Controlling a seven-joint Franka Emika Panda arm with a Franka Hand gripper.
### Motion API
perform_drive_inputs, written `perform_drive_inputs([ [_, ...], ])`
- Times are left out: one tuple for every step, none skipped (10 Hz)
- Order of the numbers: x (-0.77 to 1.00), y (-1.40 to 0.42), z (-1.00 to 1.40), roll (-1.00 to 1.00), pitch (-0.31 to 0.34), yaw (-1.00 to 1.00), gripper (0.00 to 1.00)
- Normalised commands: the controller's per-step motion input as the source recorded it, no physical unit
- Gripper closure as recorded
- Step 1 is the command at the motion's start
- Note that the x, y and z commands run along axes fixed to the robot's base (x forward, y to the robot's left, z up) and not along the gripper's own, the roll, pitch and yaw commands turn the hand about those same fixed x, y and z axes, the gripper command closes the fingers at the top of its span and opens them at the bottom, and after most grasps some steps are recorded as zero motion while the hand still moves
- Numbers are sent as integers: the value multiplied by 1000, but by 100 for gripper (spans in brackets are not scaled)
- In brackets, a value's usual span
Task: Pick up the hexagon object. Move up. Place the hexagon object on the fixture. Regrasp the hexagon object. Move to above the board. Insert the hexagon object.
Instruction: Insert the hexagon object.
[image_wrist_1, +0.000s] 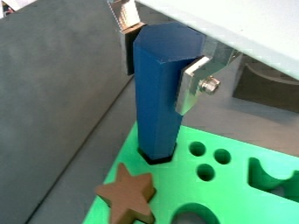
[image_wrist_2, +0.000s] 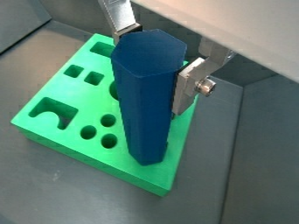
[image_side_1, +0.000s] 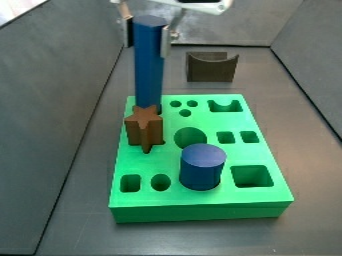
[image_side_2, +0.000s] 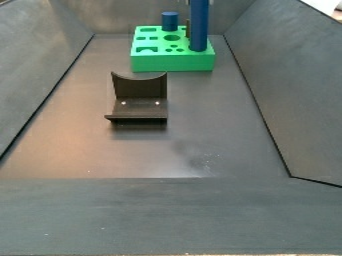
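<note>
A brown star peg (image_side_1: 144, 129) sits in the green board (image_side_1: 254, 199) just beside the upright hexagon object (image_side_1: 144, 65), and a short blue cylinder (image_side_1: 202, 166) stands nearer the board's front. The fixture (image_side_1: 211, 66) lies well apart behind. Above the board, the end effector (image_wrist_1: 163, 52) points down, its fingers (image_wrist_1: 194, 83) clamped on the bar's top; the bar's lower end meets a board hole.

The gripper (image_wrist_2: 152, 52) clasps a long blue hexagonal bar (image_wrist_2: 147, 96) between its flat silver fingers (image_wrist_2: 190, 83). The upright bar's lower end meets a bright green slab with cut-out holes (image_wrist_2: 82, 109).
</note>
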Motion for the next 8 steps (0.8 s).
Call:
perform_drive_inputs([
  [-17, 0, -989, -69, 0, 171, 100],
  [0, -194, -917, -80, 0, 100, 100],
  [329, -217, -757, -106, 0, 126, 100],
  [377, -286, -651, -94, -19, 37, 100],
  [94, -254, -586, -117, -90, 0, 100],
  [86, -120, -583, -130, -79, 17, 100],
  [0, -74, -600, -59, -7, 80, 100],
  [-143, -91, -651, 0, 0, 0, 100],
])
